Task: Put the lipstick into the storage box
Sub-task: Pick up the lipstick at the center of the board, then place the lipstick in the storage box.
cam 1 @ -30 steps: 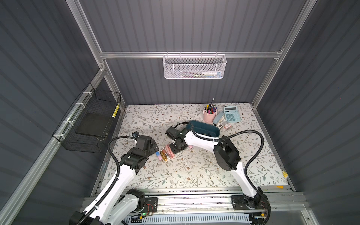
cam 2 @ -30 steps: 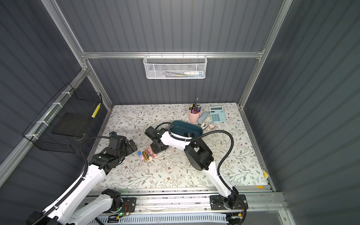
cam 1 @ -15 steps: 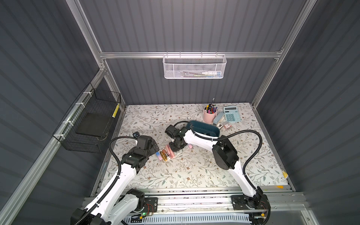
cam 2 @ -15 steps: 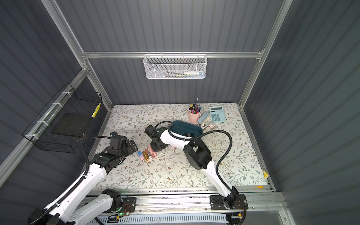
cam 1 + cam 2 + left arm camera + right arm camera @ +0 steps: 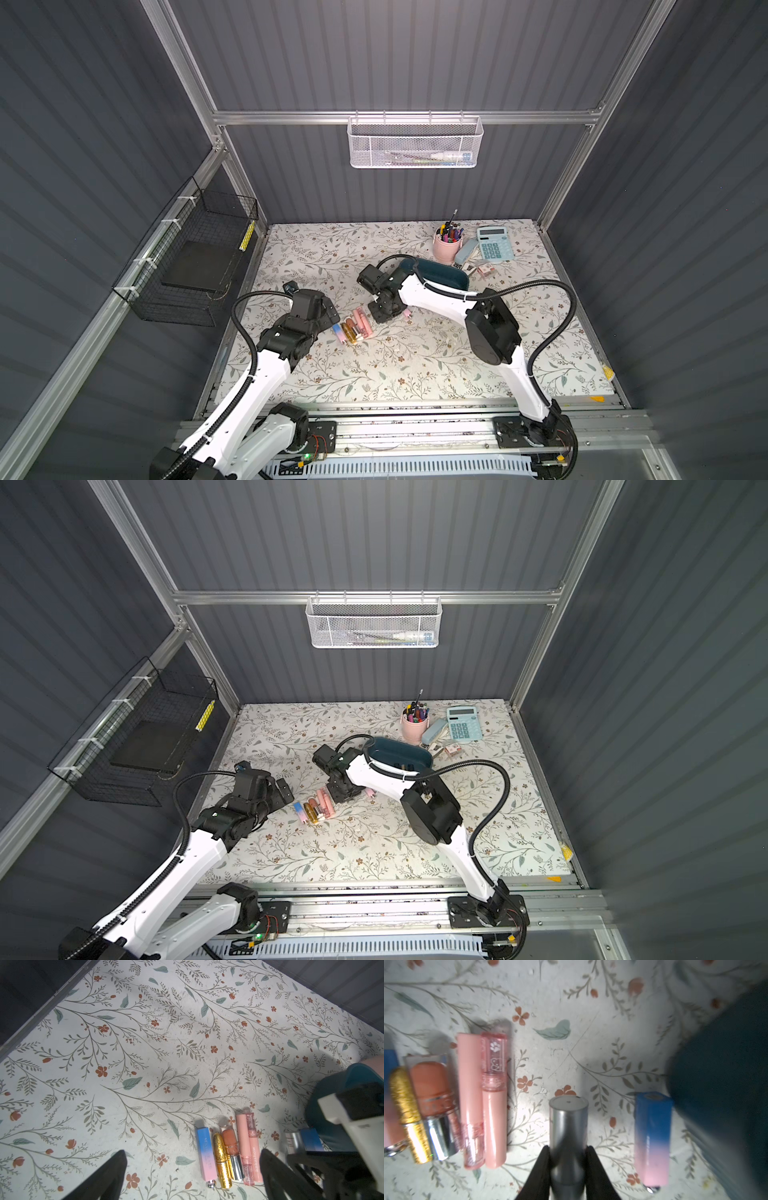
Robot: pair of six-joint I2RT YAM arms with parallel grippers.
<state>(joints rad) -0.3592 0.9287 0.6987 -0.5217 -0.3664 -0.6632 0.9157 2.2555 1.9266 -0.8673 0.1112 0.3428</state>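
Observation:
My right gripper (image 5: 568,1151) is shut on a silver-grey lipstick (image 5: 568,1126), holding it just over the floral mat. In both top views the right gripper (image 5: 384,309) (image 5: 343,789) stands in front of the dark teal storage box (image 5: 451,280) (image 5: 426,756). A blue-to-pink lipstick (image 5: 652,1142) lies beside the held one, close to the storage box (image 5: 726,1084). A row of several lipsticks (image 5: 353,328) (image 5: 226,1157) lies on the mat between the arms. My left gripper (image 5: 192,1167) (image 5: 328,311) is open, hovering beside that row with nothing held.
A pink pen cup (image 5: 446,249), a light blue calculator (image 5: 493,243) and small items stand behind the storage box. A white mesh basket (image 5: 413,143) hangs on the back wall. On the left wall hangs a black wire basket (image 5: 187,266).
The right jaws have closed on the silver-grey lipstick. Both arms have hardly shifted.

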